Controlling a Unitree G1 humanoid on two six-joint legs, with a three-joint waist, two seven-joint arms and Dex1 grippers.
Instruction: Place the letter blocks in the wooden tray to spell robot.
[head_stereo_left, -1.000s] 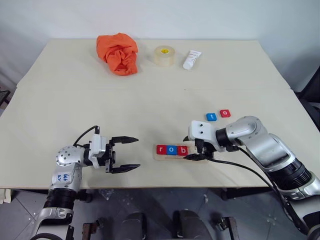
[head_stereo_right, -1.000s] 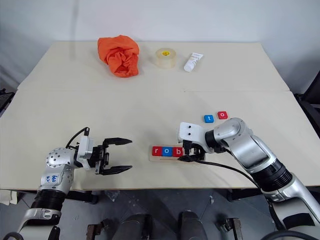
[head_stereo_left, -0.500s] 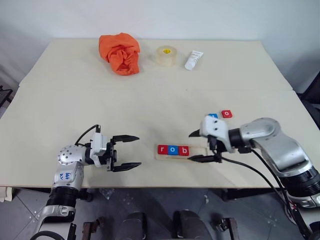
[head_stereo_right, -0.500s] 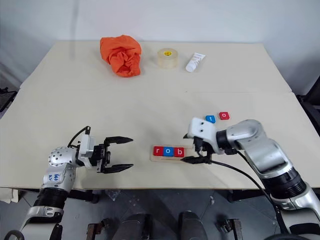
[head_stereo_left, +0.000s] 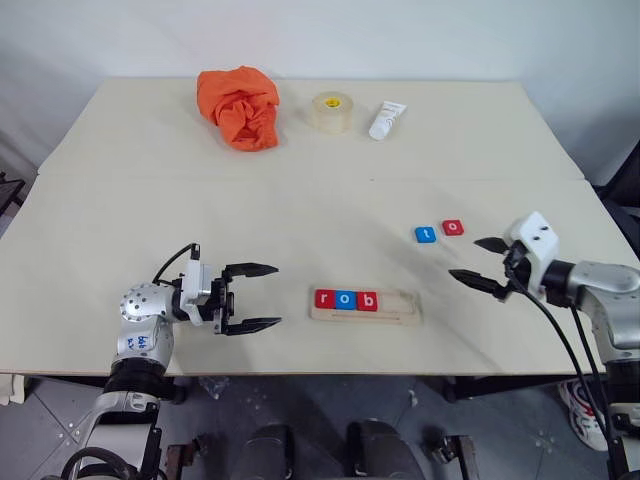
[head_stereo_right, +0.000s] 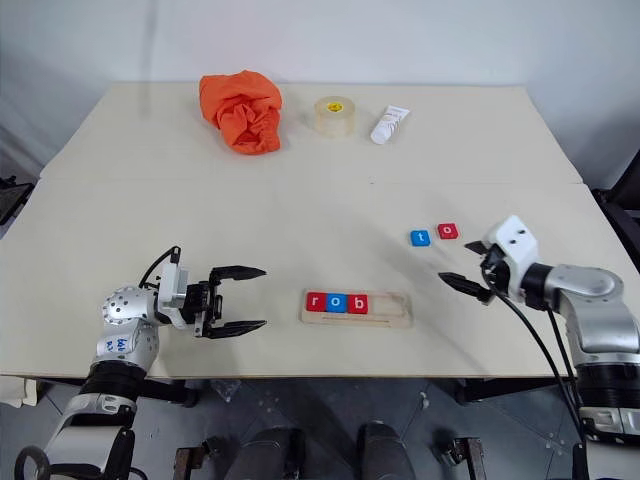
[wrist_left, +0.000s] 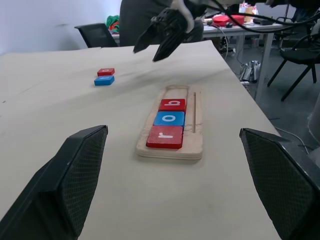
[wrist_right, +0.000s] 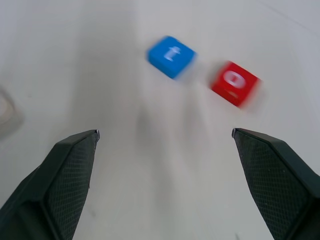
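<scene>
Right pincer now withdrawn from wooden tray, prongs apart, empty; left pincer likewise apart.

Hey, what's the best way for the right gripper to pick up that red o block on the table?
Probably from above, pinching the red o block across the two side edges not facing the blue t block close beside it. It lies flat, so the open right gripper gets no underside.
</scene>
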